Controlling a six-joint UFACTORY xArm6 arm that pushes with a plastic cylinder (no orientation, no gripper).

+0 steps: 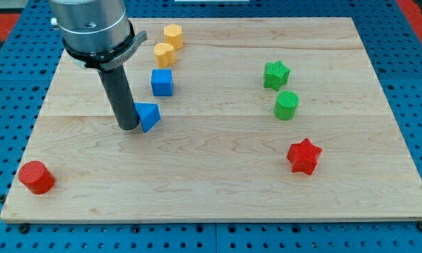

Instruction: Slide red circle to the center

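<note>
The red circle [36,176] is a short red cylinder near the bottom left corner of the wooden board [218,176]. My tip [129,127] rests on the board in the upper left part, touching the left side of the blue triangle [148,116]. The tip is well above and to the right of the red circle, apart from it.
A blue cube [162,82] sits just above the blue triangle. A yellow heart-like block [164,54] and a yellow hexagon [173,35] stand near the top. A green star [276,74], a green circle [287,105] and a red star [304,156] are on the right.
</note>
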